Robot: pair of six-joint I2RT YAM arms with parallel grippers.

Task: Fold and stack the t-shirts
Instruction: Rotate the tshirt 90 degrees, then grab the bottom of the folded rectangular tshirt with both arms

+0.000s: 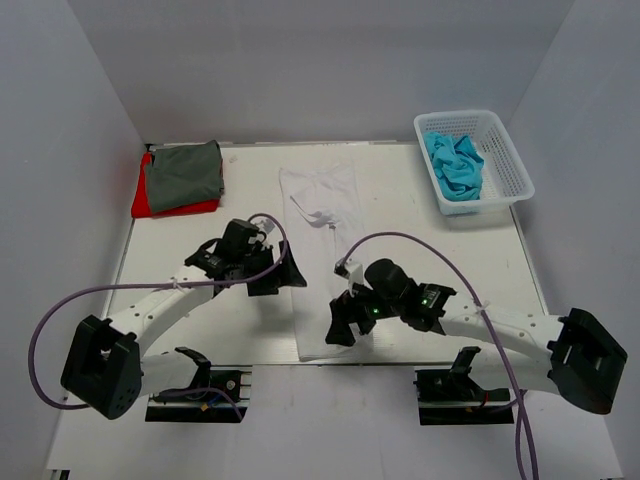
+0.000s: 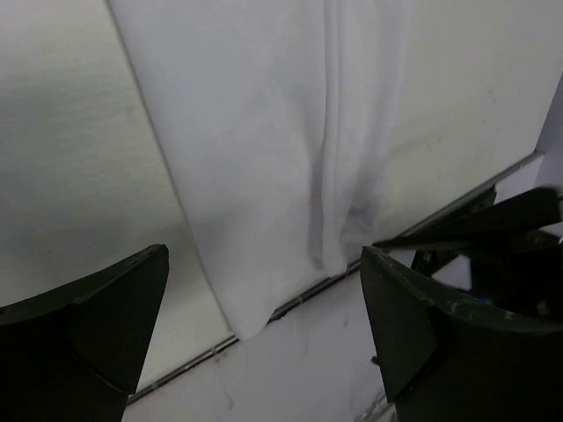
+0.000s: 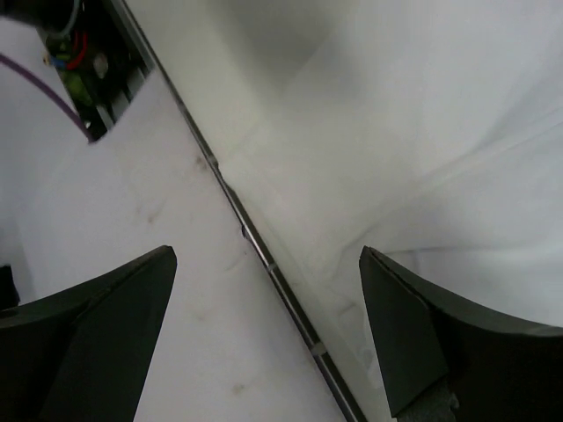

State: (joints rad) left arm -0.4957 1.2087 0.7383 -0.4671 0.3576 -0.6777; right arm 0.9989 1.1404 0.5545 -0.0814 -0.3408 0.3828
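I read left hand (image 1: 283, 273) and right hand (image 1: 341, 322) both spread, at white t-shirt's (image 1: 320, 200) lower end, centre frame.

White t-shirt (image 1: 322, 200), grey t-shirt (image 1: 185, 172), red t-shirt (image 1: 142, 196), turquoise t-shirt (image 1: 458, 165).

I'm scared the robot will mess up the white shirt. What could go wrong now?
The white shirt has its near end right at the table edge, so the open right gripper might pinch the edge or drag cloth off. The open left gripper sits farther up the shirt, so a lift could fold it crooked.
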